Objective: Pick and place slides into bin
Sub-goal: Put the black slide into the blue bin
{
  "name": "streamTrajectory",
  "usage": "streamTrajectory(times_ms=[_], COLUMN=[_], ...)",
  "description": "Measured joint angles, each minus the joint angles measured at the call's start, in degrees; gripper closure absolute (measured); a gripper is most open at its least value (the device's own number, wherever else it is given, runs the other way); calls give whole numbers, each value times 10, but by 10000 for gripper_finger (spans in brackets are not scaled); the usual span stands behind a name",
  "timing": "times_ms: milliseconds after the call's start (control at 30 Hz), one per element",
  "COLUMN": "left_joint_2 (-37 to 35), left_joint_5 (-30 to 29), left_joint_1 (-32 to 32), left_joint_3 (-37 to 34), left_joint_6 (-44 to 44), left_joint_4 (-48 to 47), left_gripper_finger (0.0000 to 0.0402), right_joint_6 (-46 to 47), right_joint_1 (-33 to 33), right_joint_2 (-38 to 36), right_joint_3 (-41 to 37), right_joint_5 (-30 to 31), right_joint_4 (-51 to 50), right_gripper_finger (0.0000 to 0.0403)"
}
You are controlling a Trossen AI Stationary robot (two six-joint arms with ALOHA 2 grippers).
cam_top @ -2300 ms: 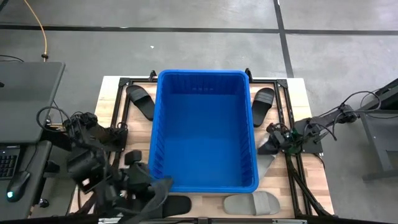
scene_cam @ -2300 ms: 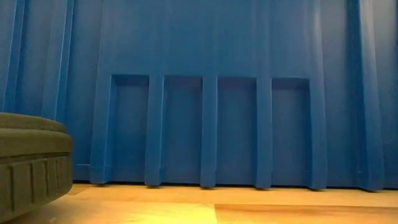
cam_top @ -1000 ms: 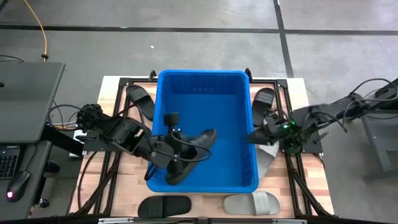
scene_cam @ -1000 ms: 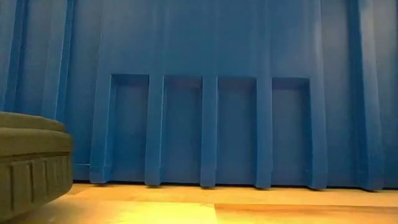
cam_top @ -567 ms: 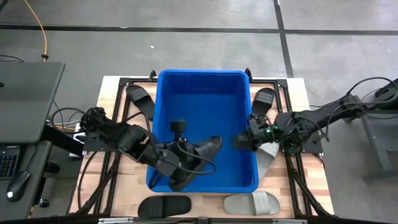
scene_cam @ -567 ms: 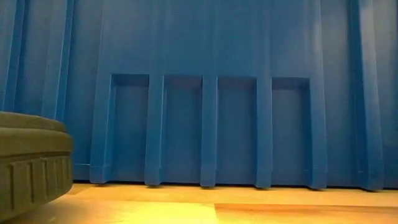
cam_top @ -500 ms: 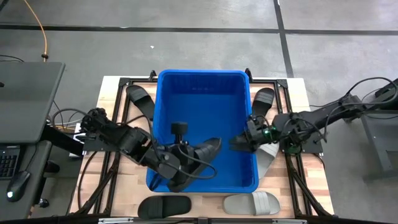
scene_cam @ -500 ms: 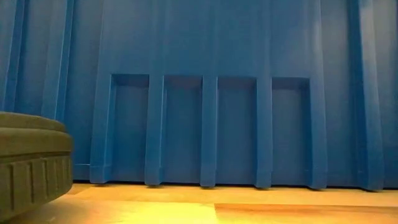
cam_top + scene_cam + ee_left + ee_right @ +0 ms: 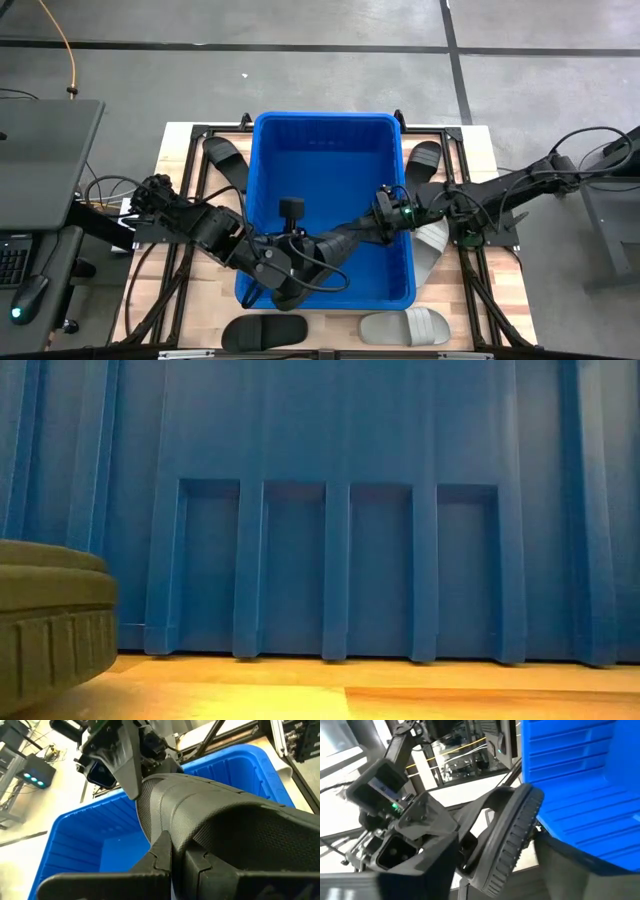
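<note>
The blue bin (image 9: 325,135) stands mid-table. My left gripper (image 9: 312,252) reaches into it from the left, shut on a black slide (image 9: 340,241), which fills the left wrist view (image 9: 225,825). My right gripper (image 9: 380,222) reaches over the bin's right wall, still open and closing on the far end of the same black slide (image 9: 366,231). The slide and my right gripper meet over the bin. My right gripper also shows in the left wrist view (image 9: 120,765), at the far end of the held slide. A black slide's ribbed sole edge (image 9: 512,842) shows in the right wrist view. My left gripper pinches its black slide (image 9: 180,842) at the side, by the strap, between its two fingers (image 9: 161,854). It comes slanting down from the table's left, across the slide. The slide is lifted clear above the bin floor and reaches toward my right gripper. My right gripper reaches for the slide from the table's right, clear of the table and over the bin.
Black slides lie on the table far left (image 9: 226,162), far right (image 9: 424,160) and near left (image 9: 264,330) of the bin. Light grey slides (image 9: 432,243) lie at the near edge (image 9: 405,327) and right of the bin. The low view shows the bin's wall (image 9: 340,560) and a slide's sole (image 9: 50,620).
My right gripper has gone toward the table's left empty, from the bin's right rim over the wall into the bin, up to the held slide. My left gripper has hardly moved in the last moment, and its slide now lies flatter.
</note>
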Motion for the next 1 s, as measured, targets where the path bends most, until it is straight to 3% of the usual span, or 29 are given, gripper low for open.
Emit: streamTrajectory(times_ms=[67, 200, 233, 533, 833, 1000], left_joint_2=[0, -1, -1, -1, -11, -32], left_joint_5=[-1, -2, -2, -2, -22, -62], left_joint_1=[0, 0, 0, 1, -1, 8], left_joint_3=[0, 1, 1, 1, 11, 4], left_joint_6=[0, 1, 2, -26, -212, -296], left_joint_4=[-1, -2, -2, -29, -219, -265], left_gripper_finger=[401, 401, 401, 385, 282, 224], right_joint_6=[1, -15, -22, -58, -79, -98], right_joint_1=[-1, -1, -1, 1, 10, 15], right_joint_2=[4, 5, 5, -3, -77, -116], right_joint_3=[0, 0, 0, 0, 0, 0], right_joint_5=[-8, -13, -10, 35, 112, 219], right_joint_4=[6, 4, 3, -20, -163, -226], right_gripper_finger=[222, 365, 380, 397, 400, 400])
